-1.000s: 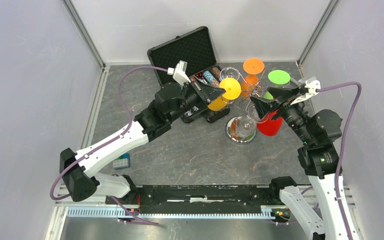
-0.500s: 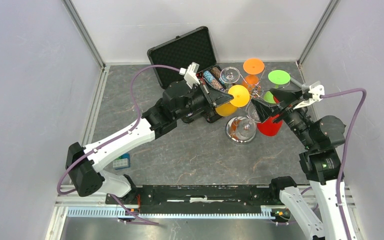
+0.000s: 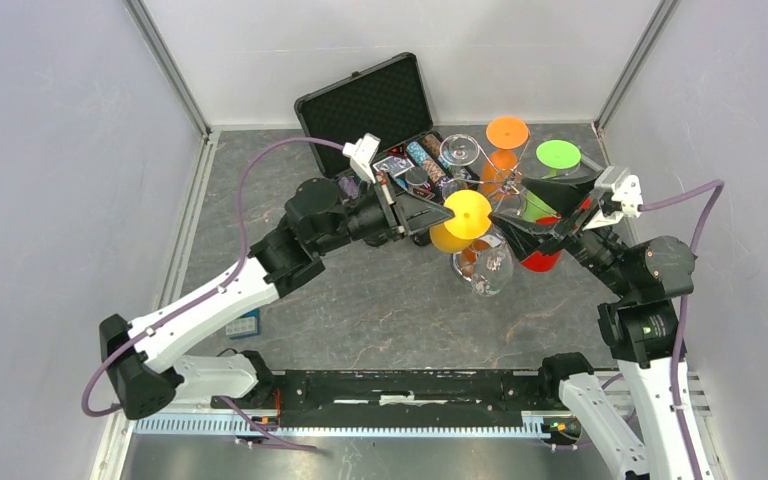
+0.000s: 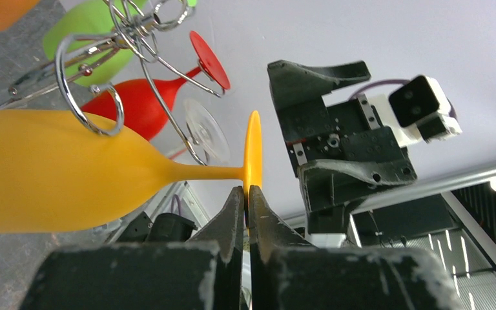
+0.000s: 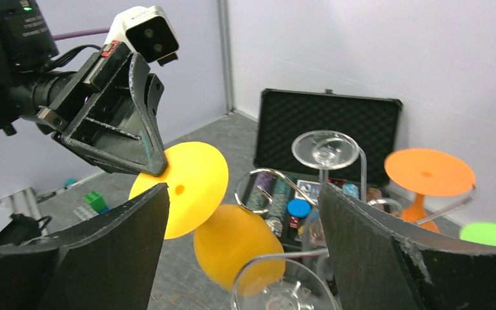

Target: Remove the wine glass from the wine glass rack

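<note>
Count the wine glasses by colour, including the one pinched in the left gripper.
Yellow wine glass: 1
Orange wine glass: 1
Green wine glass: 1
Red wine glass: 1
Clear wine glasses: 2
Total: 6

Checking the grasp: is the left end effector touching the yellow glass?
Touching. Left wrist view shows the left end effector pinched shut on the foot of the yellow glass.

Bright, even light; soft shadows; left pincer point(image 4: 247, 192) slightly blurred up close.
</note>
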Robot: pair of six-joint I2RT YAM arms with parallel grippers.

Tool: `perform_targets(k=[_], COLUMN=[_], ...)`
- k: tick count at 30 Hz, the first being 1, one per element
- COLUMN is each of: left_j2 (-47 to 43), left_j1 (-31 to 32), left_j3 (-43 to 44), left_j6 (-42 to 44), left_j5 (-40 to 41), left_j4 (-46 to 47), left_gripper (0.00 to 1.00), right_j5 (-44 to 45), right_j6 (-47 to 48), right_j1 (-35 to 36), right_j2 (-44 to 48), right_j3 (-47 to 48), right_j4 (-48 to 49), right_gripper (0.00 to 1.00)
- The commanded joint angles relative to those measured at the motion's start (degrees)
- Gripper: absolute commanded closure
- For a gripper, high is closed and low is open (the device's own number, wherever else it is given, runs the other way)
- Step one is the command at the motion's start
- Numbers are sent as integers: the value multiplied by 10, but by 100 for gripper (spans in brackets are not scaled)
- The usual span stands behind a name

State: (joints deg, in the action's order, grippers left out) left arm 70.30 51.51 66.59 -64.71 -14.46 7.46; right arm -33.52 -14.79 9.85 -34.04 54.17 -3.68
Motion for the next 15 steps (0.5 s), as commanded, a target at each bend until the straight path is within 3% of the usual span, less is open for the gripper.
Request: perform_targets(k=[1, 7, 11, 15], left_j2=[-67, -143, -186, -216], left_j1=[2, 1, 1, 1], left_j3=[-20, -40, -15, 18], left_j6=[-2, 9, 19, 47], left_j5=[-21, -37, -91, -97], left_j4=[27, -8, -20, -39], left_gripper=[98, 98, 98, 98], right_j5=[-87, -99, -72, -63], right_j6=[-49, -153, -183, -255], right_j1=[-1, 0, 3, 14], right_j2=[-21, -45, -44, -58], right_j3=[6, -24, -25, -41], right_j4=[88, 193, 233, 320], right_gripper=[10, 8, 7, 7])
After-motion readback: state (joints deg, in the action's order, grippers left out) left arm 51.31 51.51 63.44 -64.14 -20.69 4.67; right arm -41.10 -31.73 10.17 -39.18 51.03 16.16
